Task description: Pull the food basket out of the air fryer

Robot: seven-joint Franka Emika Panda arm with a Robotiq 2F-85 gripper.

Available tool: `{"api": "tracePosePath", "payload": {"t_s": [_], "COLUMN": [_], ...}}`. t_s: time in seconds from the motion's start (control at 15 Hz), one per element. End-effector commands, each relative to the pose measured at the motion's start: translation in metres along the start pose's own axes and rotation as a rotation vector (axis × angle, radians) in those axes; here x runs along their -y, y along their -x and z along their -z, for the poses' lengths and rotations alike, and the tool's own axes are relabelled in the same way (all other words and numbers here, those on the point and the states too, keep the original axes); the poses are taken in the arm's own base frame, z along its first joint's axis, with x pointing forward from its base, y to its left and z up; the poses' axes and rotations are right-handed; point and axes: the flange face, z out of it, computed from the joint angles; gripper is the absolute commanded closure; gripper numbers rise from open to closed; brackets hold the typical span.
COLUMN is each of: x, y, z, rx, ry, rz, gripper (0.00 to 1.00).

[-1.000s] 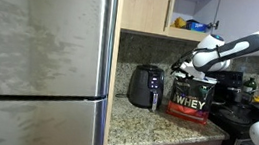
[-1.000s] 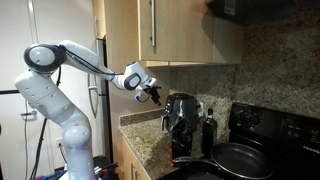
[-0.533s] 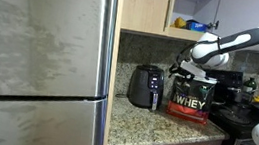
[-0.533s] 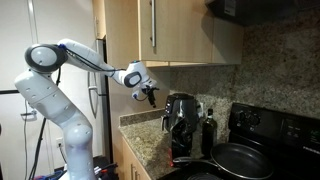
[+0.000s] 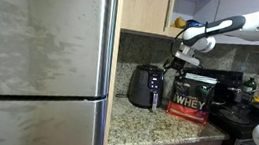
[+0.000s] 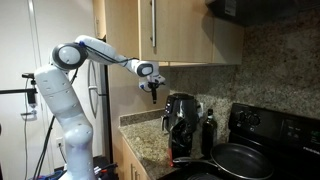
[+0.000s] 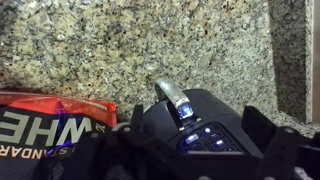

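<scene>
As fingers (image 7: 258,122) gape overhead, the air fryer (image 5: 146,86) sits — closed.

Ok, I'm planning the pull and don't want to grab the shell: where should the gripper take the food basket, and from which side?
Take the short handle sticking out of the food basket, the lower front of the air fryer. Come in level from the front, where it protrudes; the rounded body offers no grip. The gripper hangs above, open, so it must descend.
</scene>
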Motion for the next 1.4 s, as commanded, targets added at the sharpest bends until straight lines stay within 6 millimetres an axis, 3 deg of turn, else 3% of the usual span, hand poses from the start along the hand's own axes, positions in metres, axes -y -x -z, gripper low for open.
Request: {"api": "tracePosePath", "payload": {"t_s": [0.0, 0.53, 0.73, 0.8, 1.33], "x": [0.001, 0.004, 0.007, 0.006, 0.007], "y": [-0.004, -0.007, 0.006, -0.002, 0.005], "z": [0.000, 0.008, 0.003, 0.003, 0.000], "rx": [0.008, -0.115, 0.043, -0.043, 0.019], "ry": [0.003, 0.028, 0.036, 0.046, 0.043], "rz": [-0.002, -0.114, -0.173, -0.155, -0.172], "gripper": [0.00, 0.00, 0.00, 0.00, 0.00]}}
